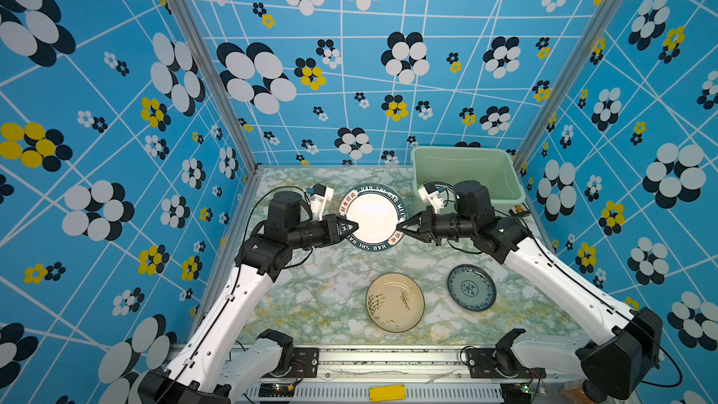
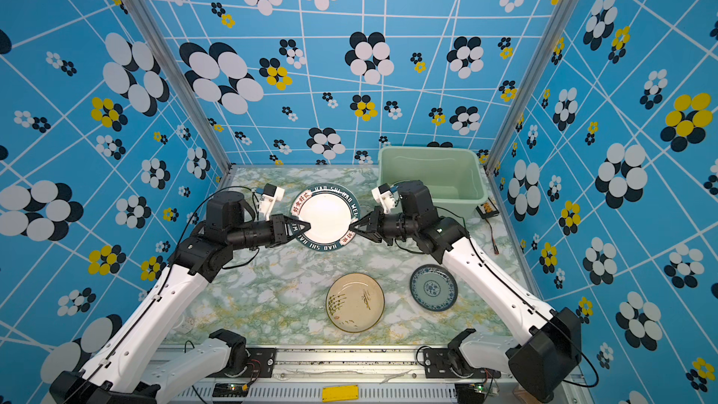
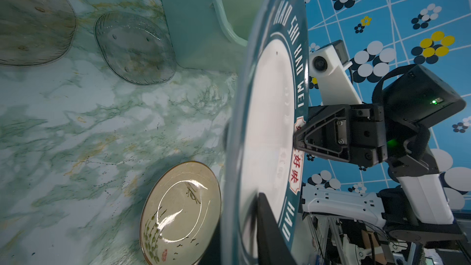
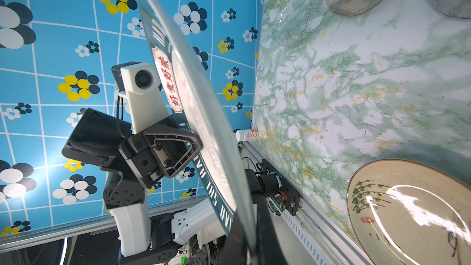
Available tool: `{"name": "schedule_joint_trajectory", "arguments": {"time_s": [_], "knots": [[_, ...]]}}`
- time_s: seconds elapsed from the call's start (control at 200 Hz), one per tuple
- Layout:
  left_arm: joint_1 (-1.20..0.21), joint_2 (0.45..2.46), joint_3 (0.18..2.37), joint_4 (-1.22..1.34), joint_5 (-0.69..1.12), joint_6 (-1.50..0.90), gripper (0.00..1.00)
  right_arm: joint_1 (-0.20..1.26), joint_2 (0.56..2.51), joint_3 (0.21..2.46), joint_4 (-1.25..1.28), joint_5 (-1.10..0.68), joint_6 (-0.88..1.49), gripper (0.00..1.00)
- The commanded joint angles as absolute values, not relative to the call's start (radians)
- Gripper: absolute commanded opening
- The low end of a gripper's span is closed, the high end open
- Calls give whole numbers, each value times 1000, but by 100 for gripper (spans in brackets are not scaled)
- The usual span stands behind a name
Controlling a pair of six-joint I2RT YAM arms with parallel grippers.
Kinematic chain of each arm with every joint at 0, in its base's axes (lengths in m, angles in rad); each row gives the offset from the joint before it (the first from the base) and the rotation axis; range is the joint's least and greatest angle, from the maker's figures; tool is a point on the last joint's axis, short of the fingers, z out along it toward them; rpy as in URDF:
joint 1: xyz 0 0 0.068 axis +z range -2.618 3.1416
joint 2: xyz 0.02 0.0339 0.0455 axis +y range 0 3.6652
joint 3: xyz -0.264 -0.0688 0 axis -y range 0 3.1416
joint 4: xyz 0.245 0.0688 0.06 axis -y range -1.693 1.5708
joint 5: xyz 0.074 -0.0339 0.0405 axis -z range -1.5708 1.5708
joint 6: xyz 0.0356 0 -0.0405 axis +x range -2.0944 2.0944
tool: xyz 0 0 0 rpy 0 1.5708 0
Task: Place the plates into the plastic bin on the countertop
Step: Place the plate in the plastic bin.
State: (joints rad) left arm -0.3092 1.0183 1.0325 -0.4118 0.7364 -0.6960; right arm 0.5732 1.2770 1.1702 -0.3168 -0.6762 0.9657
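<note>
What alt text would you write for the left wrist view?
A white dark-rimmed plate is held edge-on above the countertop, the right gripper pinching its far rim. On the countertop sit a cream plate, two glass plates and the mint bin.

We see a white plate [image 1: 371, 216] with a plain centre and a dark teal rim. White capital letters run round that rim, broken by white labels with red characters. The cream plate [image 1: 395, 302] bears dark brush marks and a small red seal. The blue plate [image 1: 471, 287] carries dark blue ornament in rings. In the left wrist view we find a greyish glass plate [image 3: 135, 48] and an amber glass plate [image 3: 33, 21], both see-through with finely ribbed edges. The bin [image 1: 464, 148] is pale mint green. The countertop [image 1: 330, 285] is white, veined green and yellow. The walls [image 1: 349, 71] are bright blue, crossed by white lines and strewn with white, navy and yellow flowers.
</note>
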Motion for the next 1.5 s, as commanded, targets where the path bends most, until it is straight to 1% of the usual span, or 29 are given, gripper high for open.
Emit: {"name": "schedule_joint_trajectory", "arguments": {"time_s": [0.0, 0.045, 0.14, 0.24, 0.305, 0.345, 0.405, 0.5, 0.62, 0.82, 0.94, 1.149, 1.229, 1.239, 1.269, 1.289, 1.344, 1.369, 1.394, 1.404, 1.419, 1.494], "knots": [[-326, 989, 1018, -291, 789, -694, 11, 578, 1321, 1209, -314, -646, 984, 0], [-325, 984, 1007, -282, 783, -718, 9, 578, 1330, 1212, -306, -642, 988, 0], [-321, 967, 980, -259, 764, -774, 0, 577, 1341, 1208, -272, -633, 995, 4], [-313, 941, 946, -214, 739, -850, 0, 574, 1341, 1196, -232, -619, 996, 23], [-308, 928, 929, -176, 727, -914, 0, 571, 1339, 1186, -204, -613, 997, 37], [-306, 922, 921, -154, 721, -952, 0, 569, 1340, 1180, -186, -609, 997, 42], [-307, 916, 912, -130, 718, -1002, 0, 569, 1341, 1167, -150, -605, 1001, 45], [-306, 919, 916, -132, 727, -1035, 0, 569, 1342, 1151, -97, -592, 1001, 46], [-304, 946, 958, -200, 746, -1026, 0, 570, 1336, 1138, -46, -575, 992, 41], [-305, 1025, 1017, -260, 814, -1043, 0, 569, 1332, 1128, 23, -575, 999, 21], [-310, 1035, 1015, -243, 819, -1070, 0, 569, 1346, 1137, 28, -595, 1009, 18], [-314, 1040, 1014, -247, 814, -1086, 0, 569, 1338, 1143, 3, -604, 1008, 2], [-312, 1037, 1018, -257, 804, -1086, 0, 569, 1331, 1145, -5, -593, 1011, 0], [-311, 1037, 1018, -259, 804, -1087, 2, 569, 1330, 1147, -7, -590, 1010, 0], [-312, 1035, 1021, -267, 793, -1087, 14, 569, 1327, 1152, -17, -581, 1009, 0], [-310, 1034, 1022, -272, 788, -1086, 18, 569, 1326, 1155, -23, -574, 1009, 0], [-310, 1029, 1023, -270, 778, -1084, 25, 567, 1324, 1173, -49, -552, 1004, 0], [-306, 1026, 1023, -271, 775, -1082, 31, 566, 1323, 1182, -64, -541, 999, 0], [-305, 1023, 1023, -273, 769, -1079, 40, 565, 1324, 1193, -81, -529, 994, 0], [-303, 1022, 1024, -274, 767, -1079, 42, 563, 1323, 1200, -87, -524, 993, 0], [-302, 1021, 1024, -276, 763, -1078, 49, 561, 1324, 1207, -96, -516, 990, 0], [-292, 1008, 1027, -278, 747, -1062, 66, 543, 1328, 1245, -134, -494, 987, 0]]}}
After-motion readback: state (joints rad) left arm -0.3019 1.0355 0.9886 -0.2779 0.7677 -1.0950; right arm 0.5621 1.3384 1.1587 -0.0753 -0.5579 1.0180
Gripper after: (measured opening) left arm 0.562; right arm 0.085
